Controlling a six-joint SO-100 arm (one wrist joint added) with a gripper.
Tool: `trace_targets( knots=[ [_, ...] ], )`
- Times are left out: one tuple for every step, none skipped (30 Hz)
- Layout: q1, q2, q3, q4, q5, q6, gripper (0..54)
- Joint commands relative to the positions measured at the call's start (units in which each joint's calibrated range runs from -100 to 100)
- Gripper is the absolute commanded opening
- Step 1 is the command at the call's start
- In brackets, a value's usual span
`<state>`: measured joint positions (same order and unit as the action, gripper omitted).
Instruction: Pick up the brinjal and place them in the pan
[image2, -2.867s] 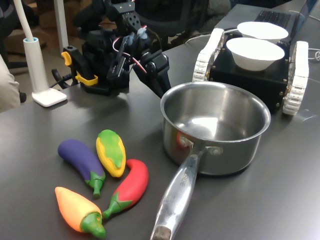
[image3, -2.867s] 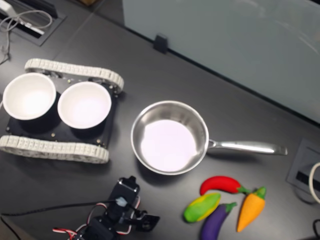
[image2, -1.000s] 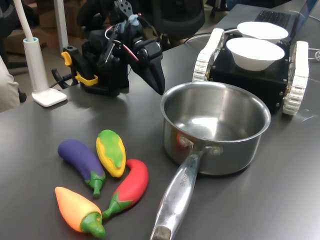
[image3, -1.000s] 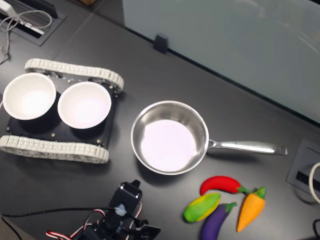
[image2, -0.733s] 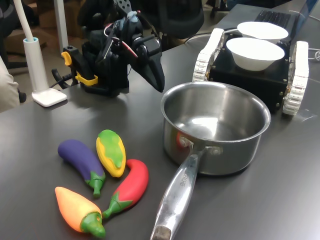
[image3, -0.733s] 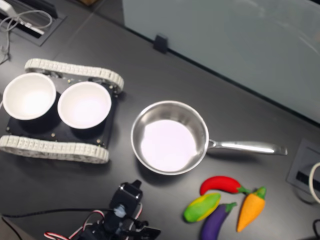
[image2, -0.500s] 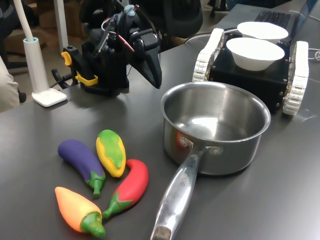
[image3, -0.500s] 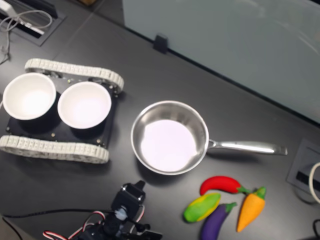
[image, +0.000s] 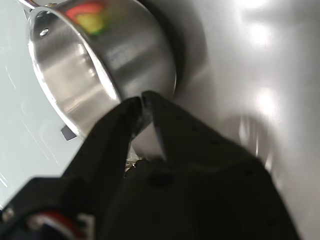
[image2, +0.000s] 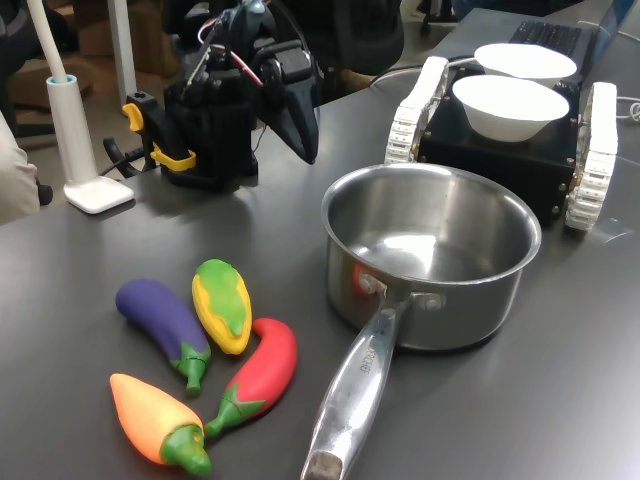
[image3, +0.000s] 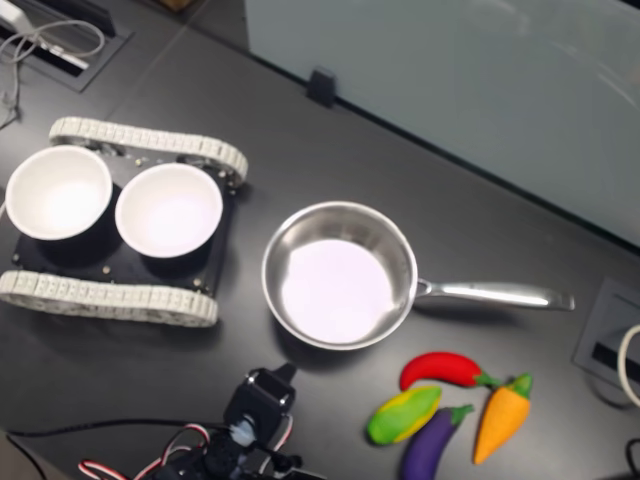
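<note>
No legible text, label, brand, number or sign appears in any view; the faint marking on the pan (image2: 430, 255) handle stays unreadable.
</note>
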<state>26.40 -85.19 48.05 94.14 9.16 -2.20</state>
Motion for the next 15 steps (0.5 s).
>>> trace_targets(
  knots=[
    [0.1, 3.2, -9.0, 2.3, 0.6, -0.6, 0.0],
    [0.7, 4.0, -10.5, 2.7, 0.6, -0.6, 0.0],
    [1.0, 4.8, -12.0, 3.1, 0.6, -0.6, 0.0],
    [1.5, 5.5, -13.4, 3.5, 0.8, -0.6, 0.0],
    [2.3, 6.3, -14.8, 3.7, 0.8, -0.6, 0.0],
    [3.0, 6.8, -15.8, 3.9, 1.0, -0.6, 0.0],
    [3.5, 7.3, -16.8, 3.9, 1.1, -0.5, 0.0],
    [4.4, 7.7, -17.7, 3.9, 1.2, -0.5, 0.0],
    [5.1, 8.0, -18.5, 4.0, 1.4, -0.5, 0.0],
    [5.8, 8.5, -19.6, 4.2, 1.6, -0.5, 0.0],
    [6.5, 8.8, -20.5, 4.3, 1.6, -0.5, 0.0],
    [7.3, 9.2, -21.5, 4.8, 1.8, -0.5, 0.0],
    [8.0, 9.6, -22.5, 5.0, 1.8, -0.5, 0.0],
    [8.6, 10.2, -23.6, 5.4, 1.8, -0.5, 0.0],
    [9.3, 10.5, -24.5, 5.4, 1.9, -0.5, 0.0]
  ],
)
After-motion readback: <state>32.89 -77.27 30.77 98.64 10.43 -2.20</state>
